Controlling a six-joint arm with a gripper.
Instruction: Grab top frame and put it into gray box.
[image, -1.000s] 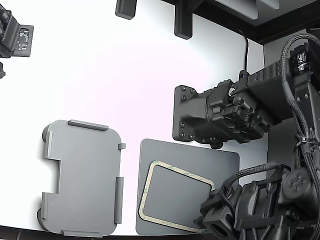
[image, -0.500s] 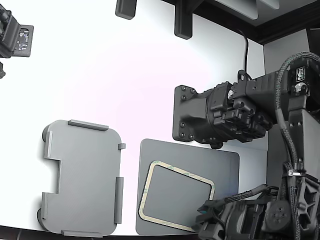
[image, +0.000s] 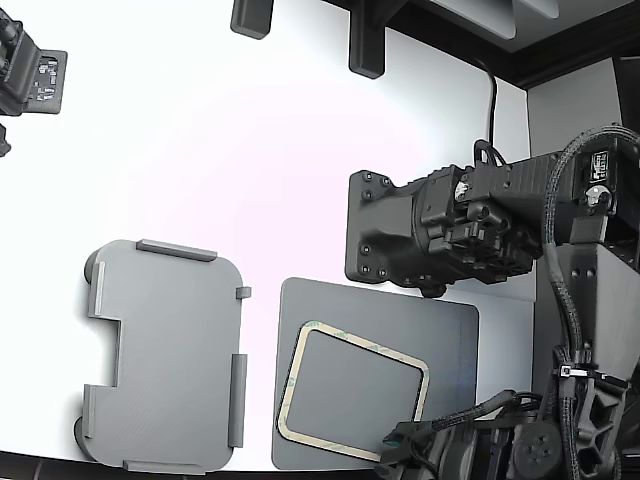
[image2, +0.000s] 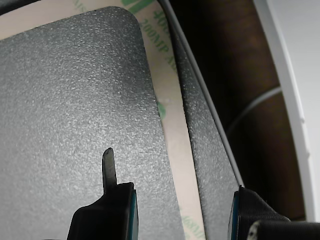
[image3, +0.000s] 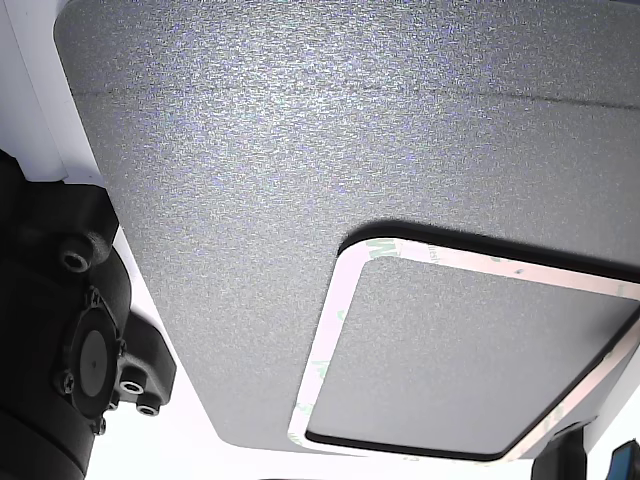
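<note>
The frame (image: 353, 393) lies flat on the dark mat (image: 375, 330), well apart from the gray box (image: 165, 355) at the exterior view's left on the white desk (image: 200, 130). The fingers (image2: 117, 200) stand apart, straddling the frame's side strip. A second arm (image: 440, 230) hangs above the mat.

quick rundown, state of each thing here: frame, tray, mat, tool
top frame: lying flat on the dark mat, not lifted, tilted against the mat's edges
gray box: empty, on the white table, apart from the mat
dark mat: flat on the table, under the frame
tool: open, fingers either side of one frame strip, not clamped yet
</note>
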